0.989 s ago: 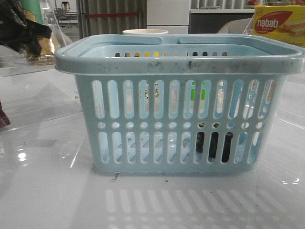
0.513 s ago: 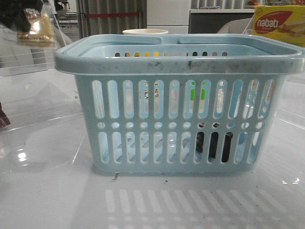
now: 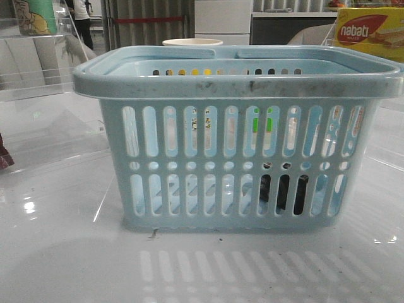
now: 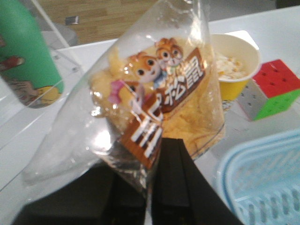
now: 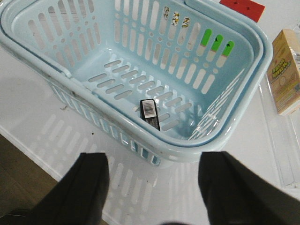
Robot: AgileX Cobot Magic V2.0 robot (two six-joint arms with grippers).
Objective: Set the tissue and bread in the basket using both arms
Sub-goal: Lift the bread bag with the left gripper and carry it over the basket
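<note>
Seen from the front, the pale blue basket (image 3: 237,136) stands on the white tabletop (image 3: 63,252), the black tissue (image 3: 283,192) showing dark through its lower slots. From the left wrist, the left hand (image 4: 152,180) is clamped on the clear wrap of the bread (image 4: 159,101), held up beside the basket's rim, with a yellow cup (image 4: 234,65) and a colour cube (image 4: 269,89) beyond. From the right wrist, the right hand (image 5: 152,180) hangs wide and empty above the basket's near wall, the tissue lying on the basket floor.
</note>
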